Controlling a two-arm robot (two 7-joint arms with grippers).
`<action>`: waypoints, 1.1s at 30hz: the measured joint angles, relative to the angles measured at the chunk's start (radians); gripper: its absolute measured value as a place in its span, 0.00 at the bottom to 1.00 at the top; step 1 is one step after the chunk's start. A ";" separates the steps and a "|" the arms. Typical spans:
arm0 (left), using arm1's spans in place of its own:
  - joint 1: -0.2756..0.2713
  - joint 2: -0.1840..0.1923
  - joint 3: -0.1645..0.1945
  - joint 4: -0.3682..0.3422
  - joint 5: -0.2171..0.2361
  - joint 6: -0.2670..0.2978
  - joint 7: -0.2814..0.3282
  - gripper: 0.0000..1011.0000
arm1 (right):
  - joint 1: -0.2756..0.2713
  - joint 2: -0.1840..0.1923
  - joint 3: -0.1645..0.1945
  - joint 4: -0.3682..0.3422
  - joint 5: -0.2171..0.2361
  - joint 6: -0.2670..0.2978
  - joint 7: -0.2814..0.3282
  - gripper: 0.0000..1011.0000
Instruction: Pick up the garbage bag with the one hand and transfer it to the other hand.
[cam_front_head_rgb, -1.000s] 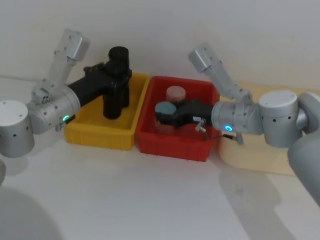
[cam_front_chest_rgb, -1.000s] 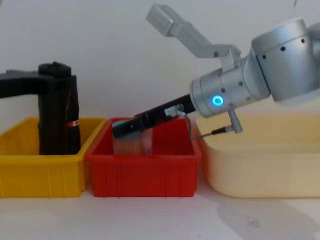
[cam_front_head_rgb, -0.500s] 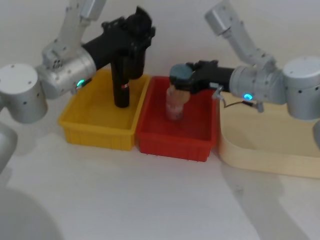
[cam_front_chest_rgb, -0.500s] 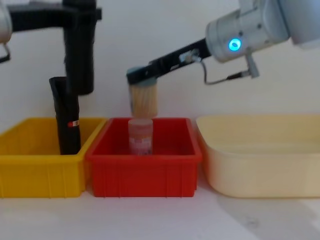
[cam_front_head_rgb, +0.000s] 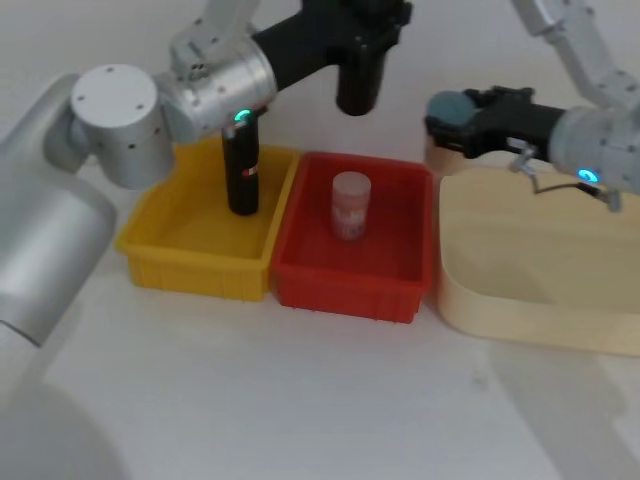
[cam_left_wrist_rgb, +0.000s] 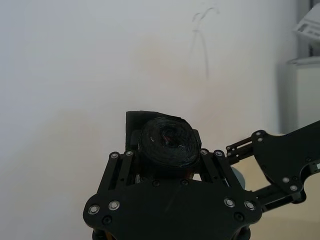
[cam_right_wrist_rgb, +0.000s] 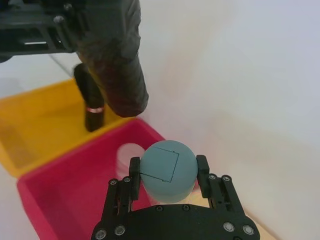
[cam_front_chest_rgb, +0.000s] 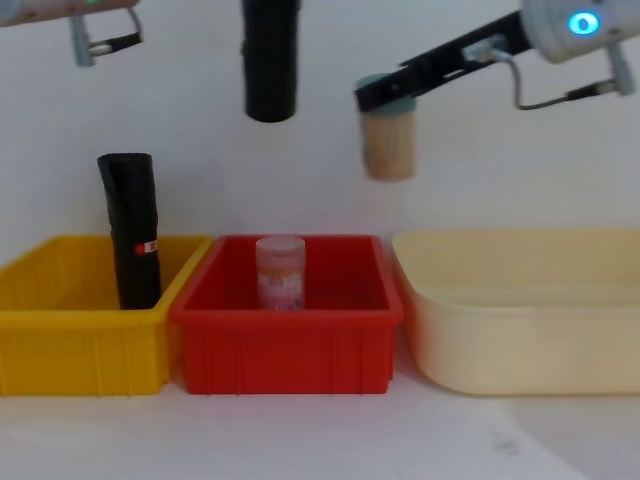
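The garbage bag (cam_front_head_rgb: 360, 75), a plain black roll, hangs upright high over the back of the red bin (cam_front_head_rgb: 300, 270). My left gripper (cam_front_head_rgb: 362, 30), on the green-lamp arm, is shut on its top end. The chest view has the garbage bag (cam_front_chest_rgb: 270, 70) well above the bins. Its end face (cam_left_wrist_rgb: 167, 142) sits between the jaws in the left wrist view. To the right, my right gripper (cam_front_head_rgb: 458, 118), on the blue-ring arm, is shut on a tan jar with a blue-grey lid (cam_front_chest_rgb: 388, 145). It holds the jar in the air near the beige tub's back left corner.
A shorter black roll with a red-and-white label (cam_front_head_rgb: 241, 175) stands in the yellow bin (cam_front_head_rgb: 170, 262). A pink jar (cam_front_head_rgb: 350, 205) stands in the red bin. The beige tub (cam_front_head_rgb: 560, 330) lies to the right. White table runs in front.
My left arm has lifted the garbage bag out of the yellow bin and swung it right. My right arm has raised the lidded jar out of the red bin and carried it right.
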 joint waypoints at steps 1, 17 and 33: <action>-0.009 -0.008 0.006 0.012 -0.002 0.000 -0.005 0.50 | -0.009 0.008 0.008 -0.013 0.001 0.009 -0.007 0.64; -0.090 -0.106 0.071 0.196 -0.062 -0.023 -0.103 0.50 | -0.260 0.173 0.211 -0.277 0.032 0.131 -0.129 0.64; -0.213 -0.259 0.106 0.437 -0.137 -0.108 -0.225 0.50 | -0.357 0.247 0.306 -0.359 0.047 0.163 -0.148 0.64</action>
